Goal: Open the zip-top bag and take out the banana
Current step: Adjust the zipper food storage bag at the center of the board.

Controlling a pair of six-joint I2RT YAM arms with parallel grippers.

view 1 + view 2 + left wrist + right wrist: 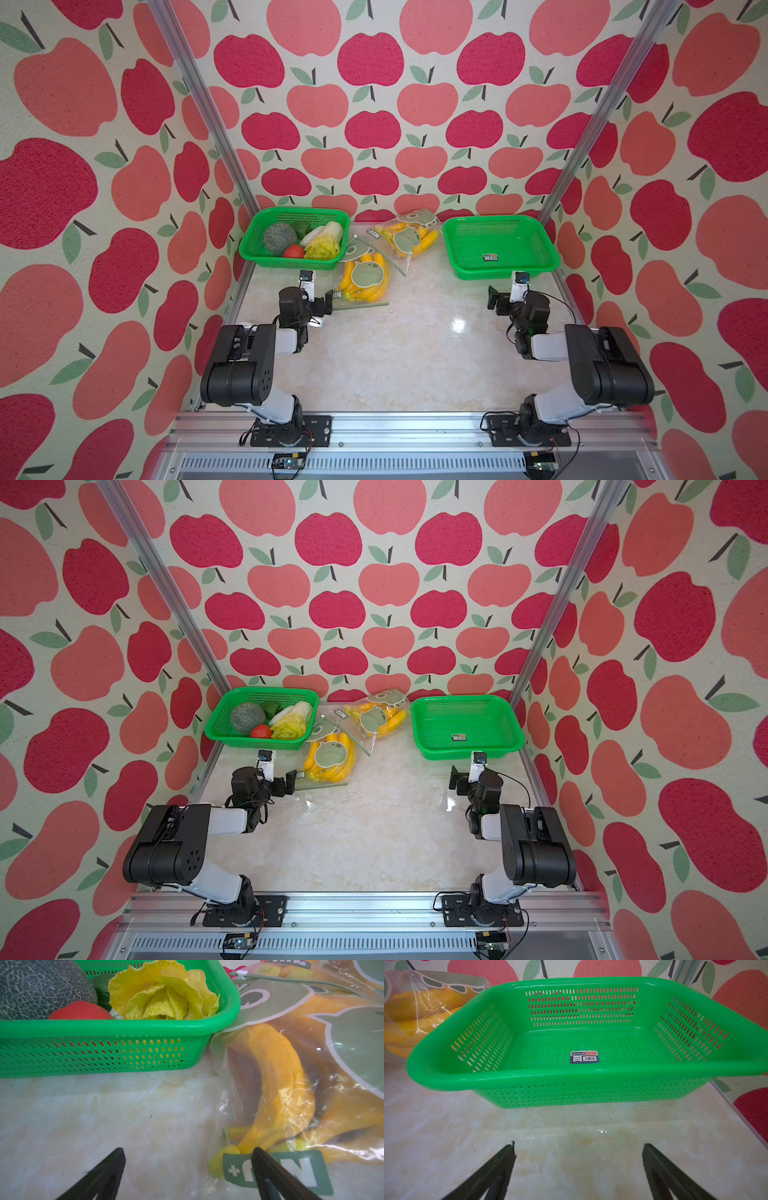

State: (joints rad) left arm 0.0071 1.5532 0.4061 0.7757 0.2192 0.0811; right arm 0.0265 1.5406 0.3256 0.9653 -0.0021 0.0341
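Two clear zip-top bags of yellow bananas lie between the baskets. The near bag (pixel 363 282) (pixel 330 760) lies flat, and its white slider (pixel 241 974) sits at the far end beside the left basket. A banana (pixel 276 1076) shows through the film. The far bag (pixel 409 239) (pixel 380 717) lies behind it, and part of it shows in the right wrist view (pixel 425 1005). My left gripper (pixel 313 301) (pixel 188 1150) is open at the near bag's closest corner, with one finger (pixel 268 1169) over the bag's green label and nothing between the fingers. In front of the empty basket, my right gripper (pixel 509 299) (pixel 579 1145) stands open over bare tabletop.
A green basket (pixel 291 212) (pixel 124 1026) at the back left holds a melon, a tomato, a cabbage and a dark green vegetable. An empty green basket (pixel 498 274) (pixel 571 1078) stands at the back right. Apple-print walls and metal posts enclose the marble table (pixel 407 353).
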